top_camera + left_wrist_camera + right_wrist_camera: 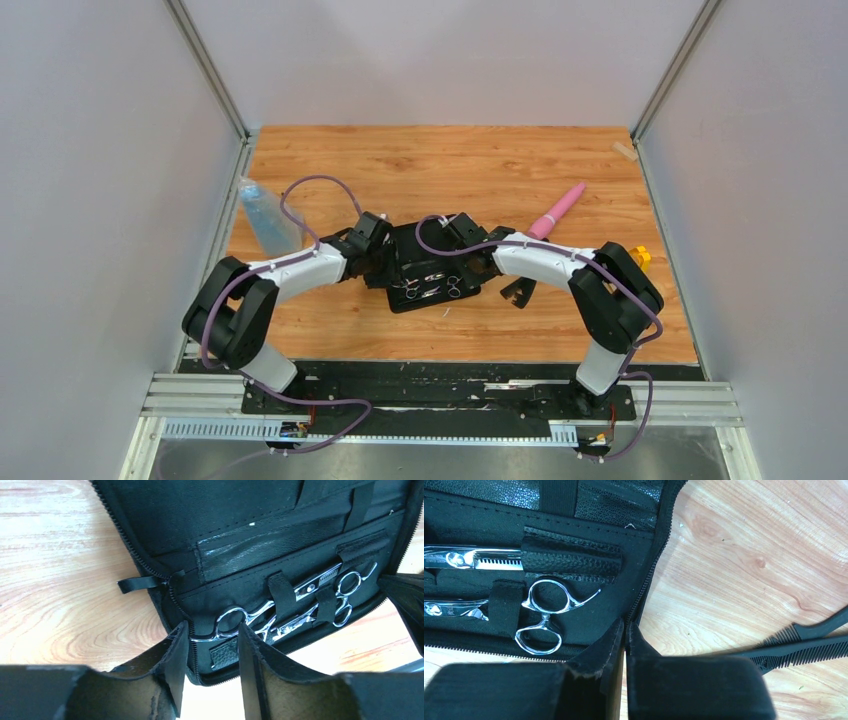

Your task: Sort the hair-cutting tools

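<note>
Lying strapped in a black zippered case [225, 510], silver metal scissors [306, 586] sit just beyond the open, empty left pincer [213, 630]; right pincer [625, 625] closed.

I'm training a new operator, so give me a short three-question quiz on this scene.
1. True or false: the two scissors lie loose on the table.
2. Where are the black combs? A) inside the case B) on the table, right of the case C) stacked on the scissors.
3. Which claw stands open?
Key: 1 false, they sit under straps in the case; 2 B; 3 left claw.
</note>
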Available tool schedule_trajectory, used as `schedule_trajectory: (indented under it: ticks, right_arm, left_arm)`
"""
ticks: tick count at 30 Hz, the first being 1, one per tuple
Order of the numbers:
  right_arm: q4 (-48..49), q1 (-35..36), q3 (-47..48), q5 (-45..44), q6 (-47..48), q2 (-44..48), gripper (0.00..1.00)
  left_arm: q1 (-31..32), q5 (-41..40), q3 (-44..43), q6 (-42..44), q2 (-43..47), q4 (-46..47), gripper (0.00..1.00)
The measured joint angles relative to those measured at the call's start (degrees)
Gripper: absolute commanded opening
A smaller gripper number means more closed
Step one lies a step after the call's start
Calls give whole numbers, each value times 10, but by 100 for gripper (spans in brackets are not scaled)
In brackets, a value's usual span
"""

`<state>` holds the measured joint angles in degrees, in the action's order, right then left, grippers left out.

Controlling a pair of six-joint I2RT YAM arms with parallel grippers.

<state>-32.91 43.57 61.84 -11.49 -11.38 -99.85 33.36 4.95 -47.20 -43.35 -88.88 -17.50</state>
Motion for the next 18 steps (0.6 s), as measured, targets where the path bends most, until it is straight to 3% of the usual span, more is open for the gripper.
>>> schedule_trajectory:
  ticks: [8,11,18]
  right_arm:
    - [2,0,0,1,-6,0,4]
    - [10,3,0,12,-10,0,5]
    - [34,16,0,43,-22,0,4]
  left_arm:
    - [7,0,-7,5,3,-14,55]
    - [10,-13,-12,13,17,-48,65]
    - [18,-46,-21,31,69,-107,66]
